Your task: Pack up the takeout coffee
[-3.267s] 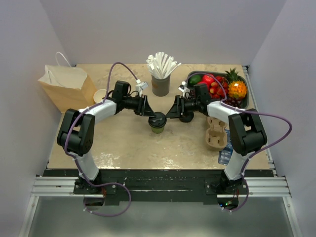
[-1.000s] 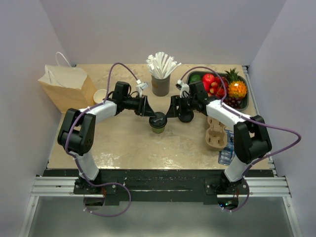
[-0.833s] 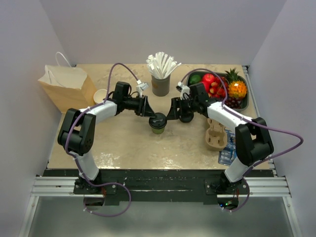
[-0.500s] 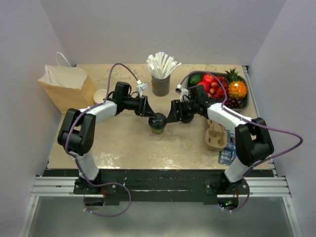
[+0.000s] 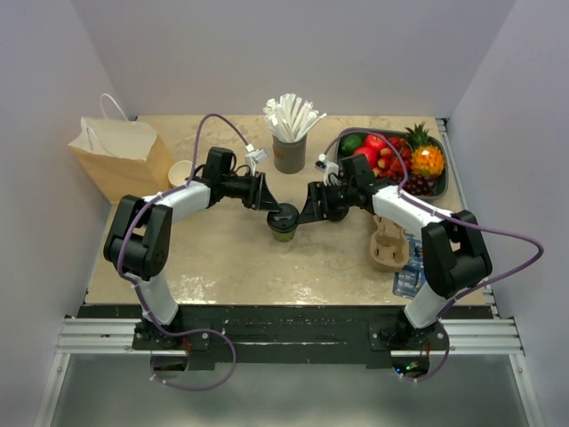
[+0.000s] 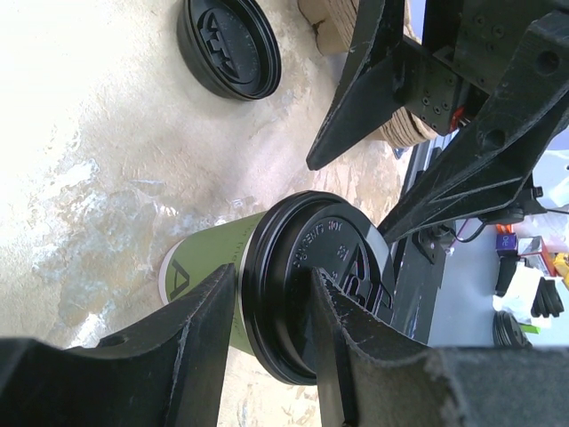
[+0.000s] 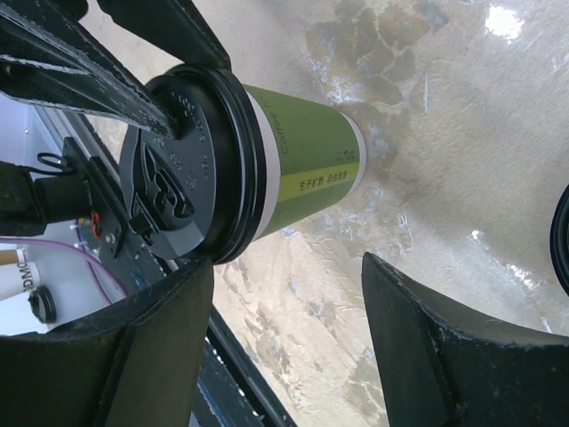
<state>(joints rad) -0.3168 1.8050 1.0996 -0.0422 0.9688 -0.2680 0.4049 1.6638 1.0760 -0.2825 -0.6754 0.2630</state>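
Left gripper [image 5: 269, 203] clamped on small green paper cup with cream band and round black plastic lid [image 5: 284, 220], fingers [image 6: 200, 338] pinching either side at the lid rim. Right gripper [image 5: 307, 206] has its jaws spread wide, holds nothing, tips just beside the cup on the right arm's side; no contact visible in right wrist view. Cup upright on beige mottled table [image 5: 231, 258], roughly centre, between both grippers. Loose spare black lid [image 6: 228, 46] flat on table just beyond cup. Brown cardboard cup carrier [image 5: 388, 242] at right, apart from cup. Brown paper bag with handles [image 5: 120, 156] far left. Grey cup of white straws [image 5: 289, 153] behind. Dark tray of fruit [image 5: 443, 178] back right.
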